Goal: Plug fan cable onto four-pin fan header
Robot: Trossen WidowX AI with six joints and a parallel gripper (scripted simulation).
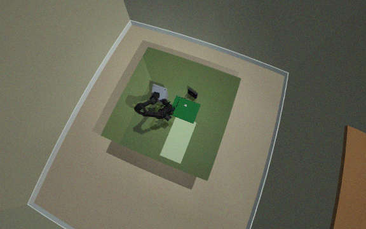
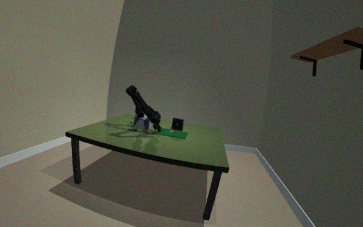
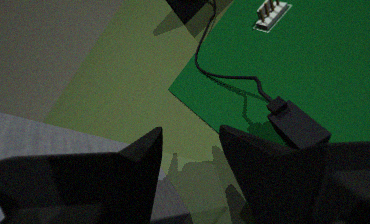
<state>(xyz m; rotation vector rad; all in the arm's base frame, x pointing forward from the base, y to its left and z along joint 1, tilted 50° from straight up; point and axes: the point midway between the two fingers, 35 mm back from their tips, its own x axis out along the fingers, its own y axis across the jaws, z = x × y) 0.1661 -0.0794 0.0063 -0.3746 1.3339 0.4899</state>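
The green board [image 1: 190, 114] [image 2: 179, 135] [image 3: 346, 75] lies on the table. The white four-pin fan header [image 1: 185, 105] [image 2: 171, 130] [image 3: 272, 17] stands on it with bare pins. The black plug [image 3: 298, 122] is off the header, beyond my right finger in the wrist view; its lower end is hidden behind that finger, and I cannot tell whether they touch. Its thin cable [image 3: 231, 77] runs back to the black fan [image 1: 192, 93] [image 2: 178, 124] [image 3: 186, 9]. My gripper [image 3: 191, 131] is partly open, with nothing between its fingers, near the board's edge.
The arm's pale base [image 1: 160, 90] [image 2: 142, 123] stands behind the gripper on the green table [image 1: 221, 92] [image 2: 200, 151]. A pale rectangle [image 1: 178, 140] adjoins the board in the top view. A brown shelf [image 1: 356, 172] [image 2: 336, 44] is far off on the wall.
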